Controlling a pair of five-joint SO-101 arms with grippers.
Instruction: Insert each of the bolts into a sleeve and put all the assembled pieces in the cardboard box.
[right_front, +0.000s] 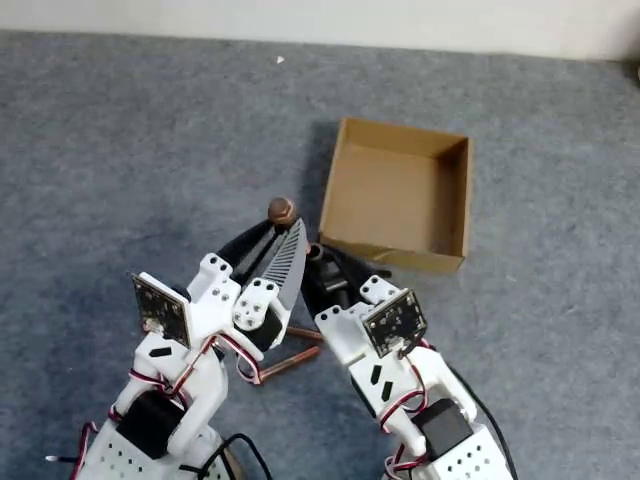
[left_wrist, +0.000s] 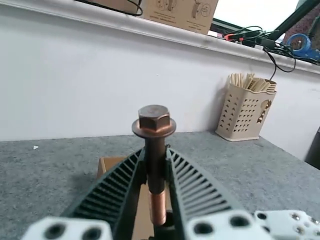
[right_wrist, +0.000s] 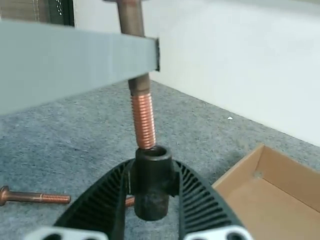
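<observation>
On a grey, felt-like tabletop (right_front: 120, 150) before a white wall (left_wrist: 75, 75), the left gripper (left_wrist: 156, 152) clamps an upright copper-coloured hex-head bolt (left_wrist: 153, 120); its threaded tip sits at the mouth of a black cylindrical sleeve (right_wrist: 151, 185) pinched in the right gripper (right_wrist: 152, 167); an open brown cardboard box (right_front: 390, 255) lies just beyond.

The two arms (right_front: 190, 385) wear white printed shells (right_front: 345, 335) over black servos (right_front: 150, 420). Black ribbed fingers (left_wrist: 115, 192) form the left gripper (left_wrist: 156, 152) and right gripper (right_wrist: 152, 165). Behind each sit a bare circuit board (right_front: 160, 308) and red, white and black cables (right_front: 240, 355).

Workshop: cables (left_wrist: 251, 34) along ledge (left_wrist: 100, 19)
</observation>
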